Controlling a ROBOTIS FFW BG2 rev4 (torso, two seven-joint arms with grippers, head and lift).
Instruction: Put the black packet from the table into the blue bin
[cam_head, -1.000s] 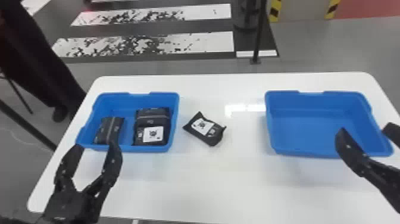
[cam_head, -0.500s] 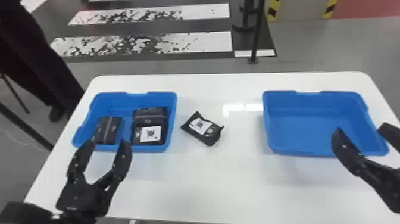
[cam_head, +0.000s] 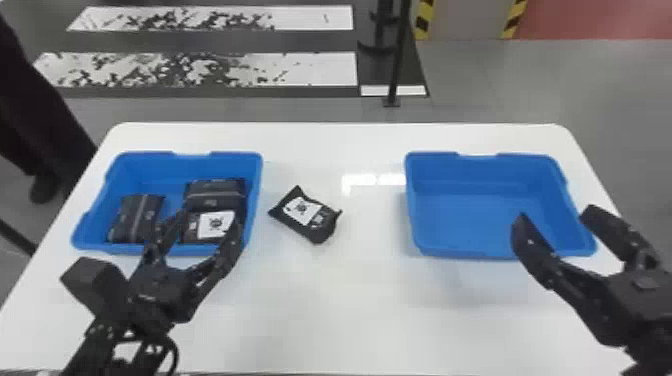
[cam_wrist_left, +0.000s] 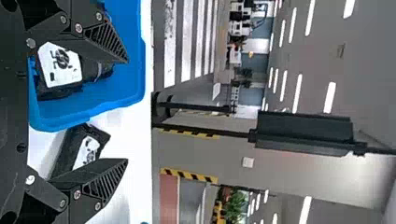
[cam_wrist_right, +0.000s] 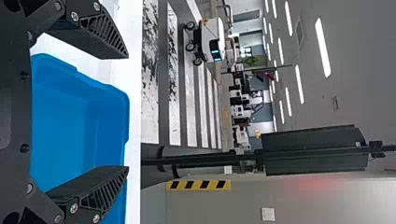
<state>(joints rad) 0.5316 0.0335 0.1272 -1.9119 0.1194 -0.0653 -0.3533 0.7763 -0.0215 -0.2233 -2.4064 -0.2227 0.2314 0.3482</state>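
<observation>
At the near edge of a white table (cam_head: 325, 320), we see the left gripper (cam_head: 206, 223) with its two black fingers spread apart and nothing between them, the tips showing against the near side of the left blue bin (cam_head: 172, 200). Across from it, the right gripper (cam_head: 555, 215), also spread and holding nothing, shows by the near right corner of the right blue bin (cam_head: 465, 215). In the left wrist view, we find the black packet partly behind one of that arm's fingers.

On the tabletop between the two bins lies the black packet (cam_head: 322, 227), flat and set at a slant, its white label (cam_head: 302, 210) facing up; it is nearer the left bin and apart from both. Inside the left bin we count what appear to be three dark packets (cam_head: 136, 217), one in the left part and two close together in the right, the nearer bearing a white label. The right bin's floor is bare.

Beyond the table, we see a black pole (cam_head: 399, 55) on the gray floor, white stripes (cam_head: 320, 70) and yellow-and-black hazard markings (cam_head: 423, 20).
</observation>
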